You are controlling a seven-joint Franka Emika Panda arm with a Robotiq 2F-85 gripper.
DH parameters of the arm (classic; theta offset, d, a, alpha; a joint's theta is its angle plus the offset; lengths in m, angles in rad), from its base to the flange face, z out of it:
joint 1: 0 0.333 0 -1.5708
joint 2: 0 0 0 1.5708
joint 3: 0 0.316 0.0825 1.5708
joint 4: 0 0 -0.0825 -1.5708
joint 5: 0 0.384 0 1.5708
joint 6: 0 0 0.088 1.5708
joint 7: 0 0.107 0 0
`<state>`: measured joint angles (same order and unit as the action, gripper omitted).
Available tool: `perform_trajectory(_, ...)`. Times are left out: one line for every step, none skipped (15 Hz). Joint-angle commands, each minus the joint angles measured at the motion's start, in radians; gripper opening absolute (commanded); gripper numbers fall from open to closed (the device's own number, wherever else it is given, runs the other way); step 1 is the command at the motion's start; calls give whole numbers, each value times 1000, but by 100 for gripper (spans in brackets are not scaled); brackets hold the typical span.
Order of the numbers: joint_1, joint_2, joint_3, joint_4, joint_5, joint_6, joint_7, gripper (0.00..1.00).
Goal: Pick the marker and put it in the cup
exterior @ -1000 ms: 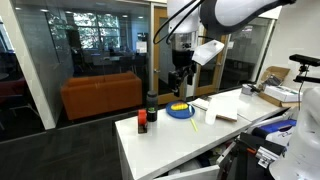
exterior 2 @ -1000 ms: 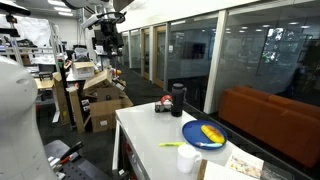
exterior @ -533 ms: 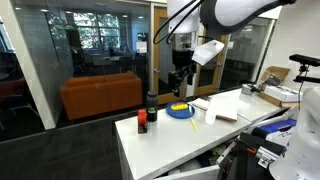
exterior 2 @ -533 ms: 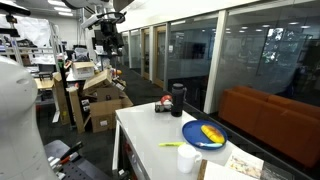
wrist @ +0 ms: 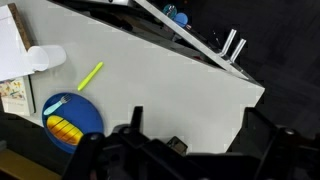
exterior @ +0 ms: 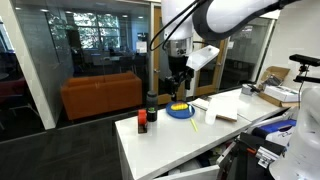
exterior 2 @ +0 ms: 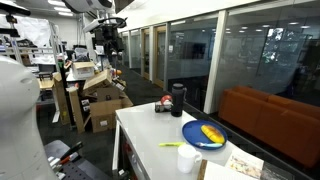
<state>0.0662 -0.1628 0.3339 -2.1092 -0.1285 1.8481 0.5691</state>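
Claw (wrist: pixel 190 138) hung high over table (wrist: pixel 180 85), fingers apart, empty. Yellow marker (wrist: pixel 91 76) lay flat, upper left of wrist view, just beside white cup (wrist: pixel 45 59). Likely light, stiff, slick; best pinched mid-barrel, across its width.

Cup (exterior 2: pixel 187 161) base within the frame

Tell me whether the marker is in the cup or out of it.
Out. The marker lies flat on the white table, apart from the cup, with bare tabletop between them in the wrist view.
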Motion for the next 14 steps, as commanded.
perform_trajectory(27, 107, -43, 69, 0, -2, 61, 100)
perform_trajectory(28, 138, -56, 83, 9, 6, 71, 100)
perform_trajectory(31, 165, -70, 96, 10, 10, 84, 100)
perform_trajectory(32, 196, -86, 110, 14, 20, 94, 100)
perform_trajectory(32, 225, -104, 122, 15, 29, 105, 100)
perform_trajectory(32, 252, -122, 133, 19, 37, 112, 100)
perform_trajectory(31, 278, -141, 143, 19, 45, 123, 100)
perform_trajectory(28, 301, -162, 148, 24, 58, 128, 100)
perform_trajectory(26, 318, -183, 150, 25, 65, 136, 100)
perform_trajectory(19, 334, -206, 147, 33, 80, 140, 100)
perform_trajectory(16, 346, -227, 145, 35, 88, 149, 100)
perform_trajectory(8, 354, -251, 137, 44, 97, 154, 100)
perform_trajectory(1, 361, -273, 130, 55, 104, 158, 100)
perform_trajectory(-8, 366, -294, 124, 72, 108, 159, 100)
